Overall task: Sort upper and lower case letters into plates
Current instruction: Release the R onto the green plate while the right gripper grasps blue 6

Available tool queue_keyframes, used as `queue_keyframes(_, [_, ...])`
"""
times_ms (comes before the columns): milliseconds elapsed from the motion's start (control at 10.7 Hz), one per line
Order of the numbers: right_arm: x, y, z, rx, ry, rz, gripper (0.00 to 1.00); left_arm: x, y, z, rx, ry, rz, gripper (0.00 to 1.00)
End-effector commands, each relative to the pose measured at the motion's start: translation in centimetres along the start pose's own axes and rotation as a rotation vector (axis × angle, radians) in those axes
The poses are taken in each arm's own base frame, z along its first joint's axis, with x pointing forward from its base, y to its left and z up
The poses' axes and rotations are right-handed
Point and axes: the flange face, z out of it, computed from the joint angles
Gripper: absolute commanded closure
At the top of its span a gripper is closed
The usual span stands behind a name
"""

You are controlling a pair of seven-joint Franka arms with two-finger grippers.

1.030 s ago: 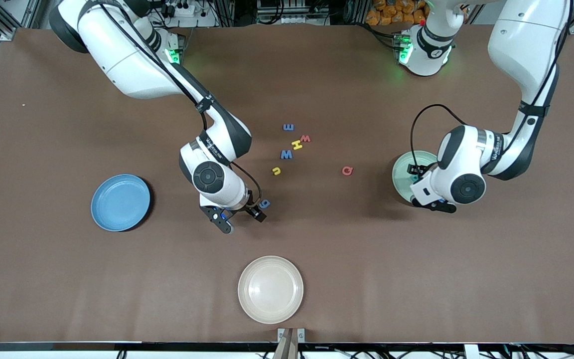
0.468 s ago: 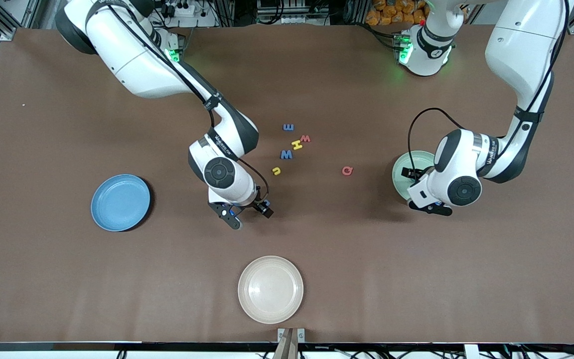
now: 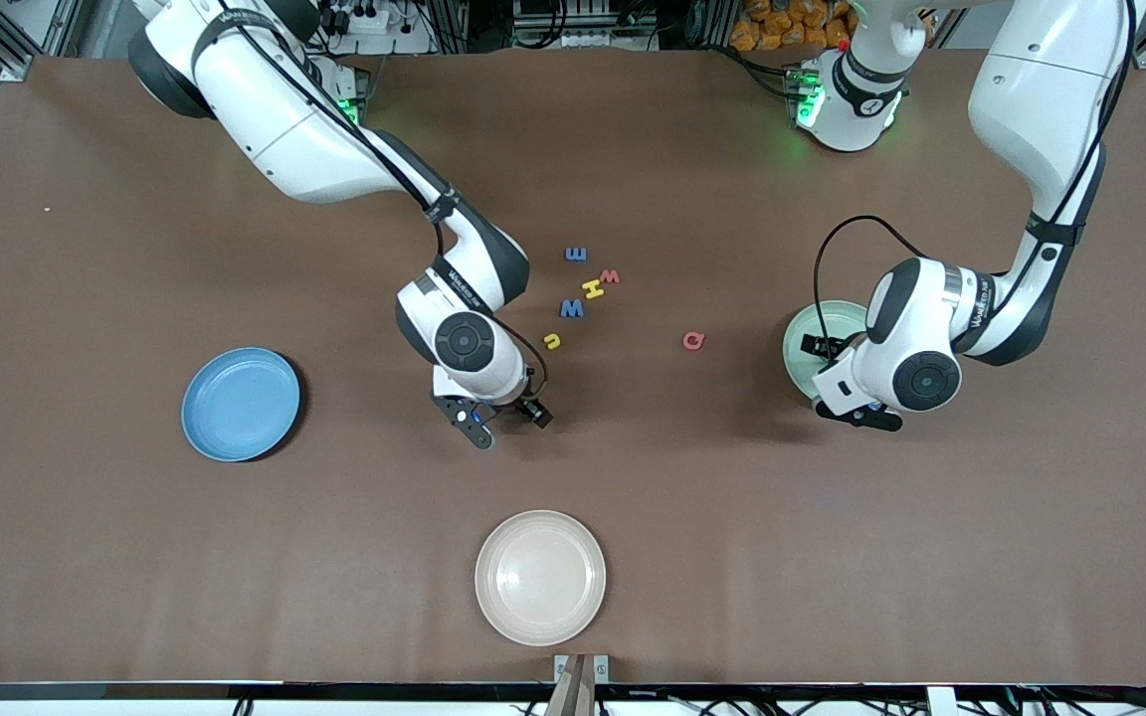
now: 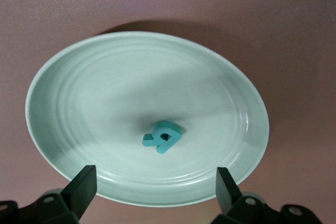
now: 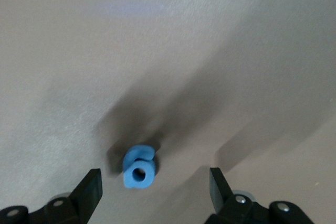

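One teal letter in green plate; blue plate bare. Left gripper wide open, empty, over green plate. Right gripper open, empty, over blue letter. Six more letters loose.

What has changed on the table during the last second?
The right gripper moved toward the left arm's end, now over the blue letter, jaws open. The left gripper stayed open over the mint plate holding the teal letter. Other letters and plates did not move.

Glossy mint plate, matt foam letter (teal), matt brown tbl
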Motion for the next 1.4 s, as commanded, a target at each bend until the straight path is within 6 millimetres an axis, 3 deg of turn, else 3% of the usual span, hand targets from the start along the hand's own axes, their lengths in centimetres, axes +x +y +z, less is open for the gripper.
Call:
queue_keyframes(0, [-0.4, -1.4, 0.1, 0.015, 0.018, 0.037, 0.16, 0.2, 0.3, -0.4, 0.009, 0.011, -0.004, 0.00])
queue_keyframes(468, [-0.3, -1.4, 0.5, 0.015, 0.018, 0.037, 0.26, 0.2, 0.7, -0.7, 0.009, 0.017, -0.031, 0.00])
queue_keyframes(562, [-0.3, -1.4, 0.5, 0.015, 0.018, 0.035, 0.33, 0.2, 1.5, -0.7, 0.012, 0.018, -0.032, 0.00])
queue_keyframes(749, [-0.2, -1.4, 0.5, 0.015, 0.021, 0.037, 0.66, 0.2, 1.9, -0.8, 0.015, 0.020, -0.046, 0.00])
queue_keyframes(1030, [0.4, -1.3, 0.4, 0.014, 0.021, 0.037, 1.00, 0.1, 2.1, -0.9, 0.014, 0.021, -0.045, 0.00])
queue_keyframes(1124, [1.0, -1.2, -0.2, 0.015, 0.023, 0.026, 1.00, 0.2, 2.2, -0.8, 0.014, 0.019, -0.043, 0.00])
queue_keyframes(1217, [3.1, -0.9, -1.7, 0.018, 0.012, 0.053, 1.00, 0.1, 2.2, -0.9, 0.014, 0.021, -0.043, 0.00])
queue_keyframes(1311, [4.7, -0.6, -4.3, 0.013, 0.003, 0.049, 1.00, 0.1, 2.3, -0.9, -0.004, 0.018, -0.050, 0.00])
